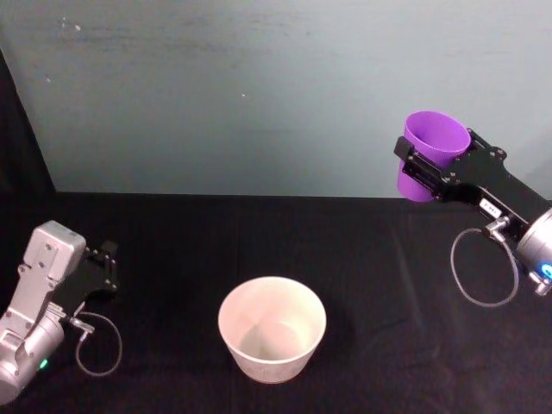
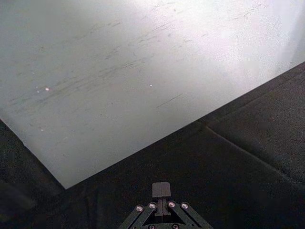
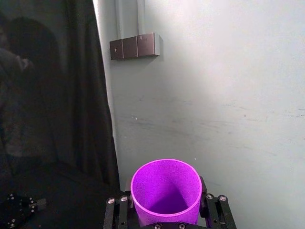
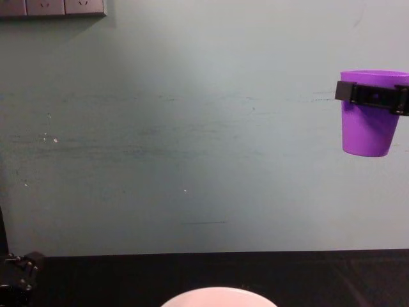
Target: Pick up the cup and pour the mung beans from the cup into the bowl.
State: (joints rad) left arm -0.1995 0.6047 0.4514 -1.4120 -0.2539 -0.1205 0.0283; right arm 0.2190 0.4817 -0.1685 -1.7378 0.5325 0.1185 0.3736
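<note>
Head view first: the right gripper (image 1: 429, 166) is clamped round the cup (image 1: 434, 138), holding it upright, high up and far out on my right, with the wall behind it. The bowl (image 1: 269, 366) sits alone on the black table (image 1: 405, 345), low and centre, well apart from the cup, and it looks bare inside. The left gripper (image 1: 105, 266) is parked near the table's left side. Left wrist view: its fingers (image 2: 158, 190) are pressed together on nothing, over black cloth and wall. Right wrist view: I'm looking into the cup's mouth (image 3: 166, 191) between the two jaws, and I can't make out any beans down there. Chest view: the cup (image 4: 367, 131) hangs level, gripped just below its lip, with the bowl's rim (image 4: 217, 295) far below and to its left. What worries me is that if I tip here, everything lands on the cloth, because the cup isn't over the bowl. If I pour from this height, the beans could bounce out. The cup is also smooth and tapered, so I judge it could slide in the jaws once tilted. My count is one cup, one bowl and two grippers.
</note>
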